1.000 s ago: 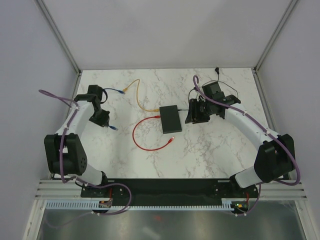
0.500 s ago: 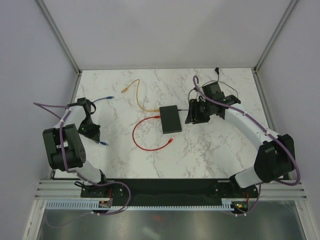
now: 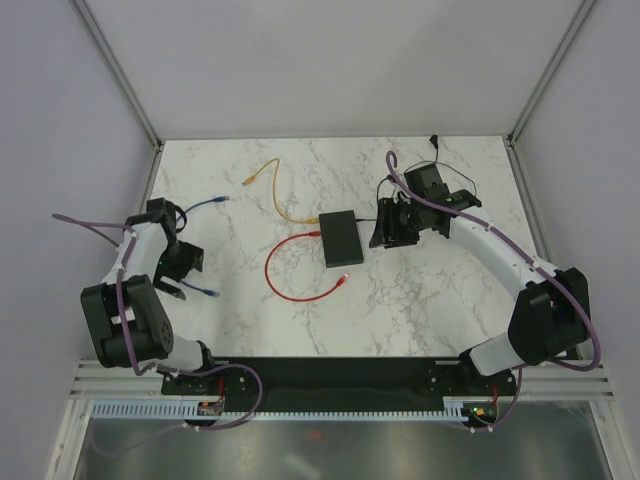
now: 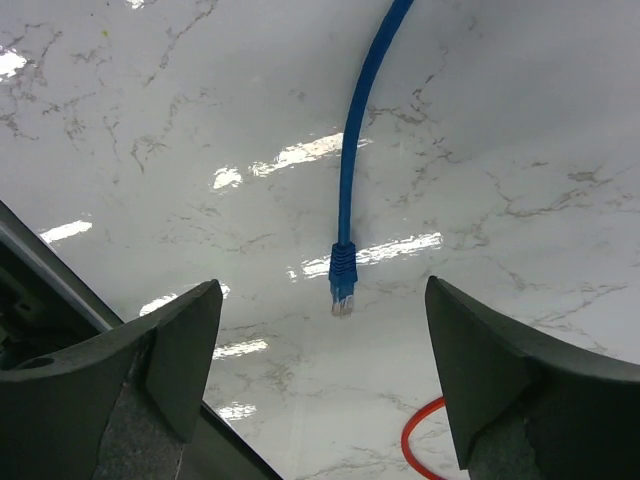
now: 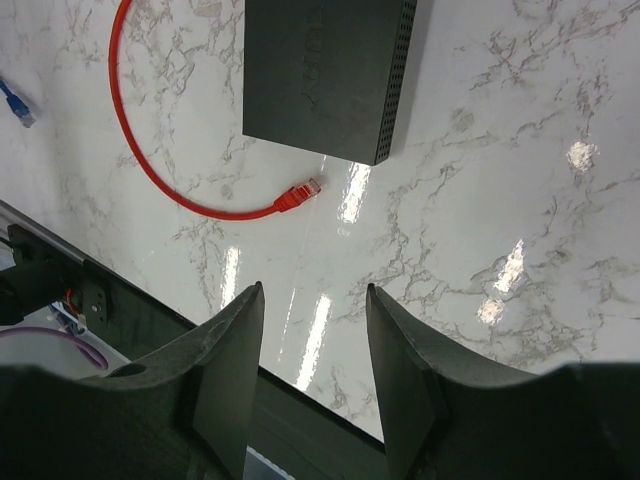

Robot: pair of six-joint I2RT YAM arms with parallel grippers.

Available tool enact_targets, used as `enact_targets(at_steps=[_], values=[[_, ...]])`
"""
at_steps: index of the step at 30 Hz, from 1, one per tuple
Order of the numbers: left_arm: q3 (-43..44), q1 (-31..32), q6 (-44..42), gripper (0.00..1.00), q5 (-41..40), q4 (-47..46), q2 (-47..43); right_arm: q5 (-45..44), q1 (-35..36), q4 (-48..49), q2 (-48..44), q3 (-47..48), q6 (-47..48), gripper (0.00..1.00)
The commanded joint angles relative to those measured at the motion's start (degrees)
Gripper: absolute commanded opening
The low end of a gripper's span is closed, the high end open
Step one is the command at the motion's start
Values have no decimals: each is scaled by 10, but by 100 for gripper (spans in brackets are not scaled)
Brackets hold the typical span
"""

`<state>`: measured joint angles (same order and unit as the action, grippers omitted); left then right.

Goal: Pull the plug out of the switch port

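TOP VIEW
Item, switch [image 3: 340, 240]: black box, mid table [image 3: 420, 300], lying flat.
Item, blue cable [image 3: 203, 204]: far left, well apart from switch. Its blue plug [image 3: 212, 294] lies loose on the marble.
Item, yellow cable [image 3: 280, 200]: runs to switch's left edge. Seated or not: too small to tell.
Item, red cable [image 3: 283, 288]: loop, one end at switch's left edge, the other loose near its front corner.
Left gripper [image 3: 180, 275]: just beside blue plug.
Right gripper [image 3: 385, 232]: just beside switch's right edge, no contact seen.

LEFT WRIST VIEW
Left gripper [image 4: 335, 370]: jaws spread wide, nothing held.
Blue plug [image 4: 343, 285]: flat on the marble between and ahead of the fingers, touching neither.

RIGHT WRIST VIEW
Right gripper [image 5: 310, 370]: jaws apart, empty, bare marble in the gap.
Switch [image 5: 320, 70]: ahead of the fingers, vented side toward cam.
Red plug [image 5: 300, 192]: loose, just off switch's corner.

ASSESSMENT
Step in hand (est.): blue plug is out and set down, so L arm clears off.
Method: lift straight up, jaws kept wide, so no finger drags the cable.
R arm: stay off the switch so it doesn't shift.
If another lead needs pulling: brace the box, press the latch, pull in line w/ the port.
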<state>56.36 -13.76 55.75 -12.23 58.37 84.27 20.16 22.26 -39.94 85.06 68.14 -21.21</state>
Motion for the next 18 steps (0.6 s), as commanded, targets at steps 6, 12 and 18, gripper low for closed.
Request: enact_targets(at_steps=[6,12,18], values=[[-13,14,6,91,15,6,-98,23,-1,13,13,14,-9,54],[74,154,-4,89,32,5,-106,25,-1,18,28,21,-9,56],[113,247,-189,75,171,-203,-103,21,-1,19,70,61,-7,57]])
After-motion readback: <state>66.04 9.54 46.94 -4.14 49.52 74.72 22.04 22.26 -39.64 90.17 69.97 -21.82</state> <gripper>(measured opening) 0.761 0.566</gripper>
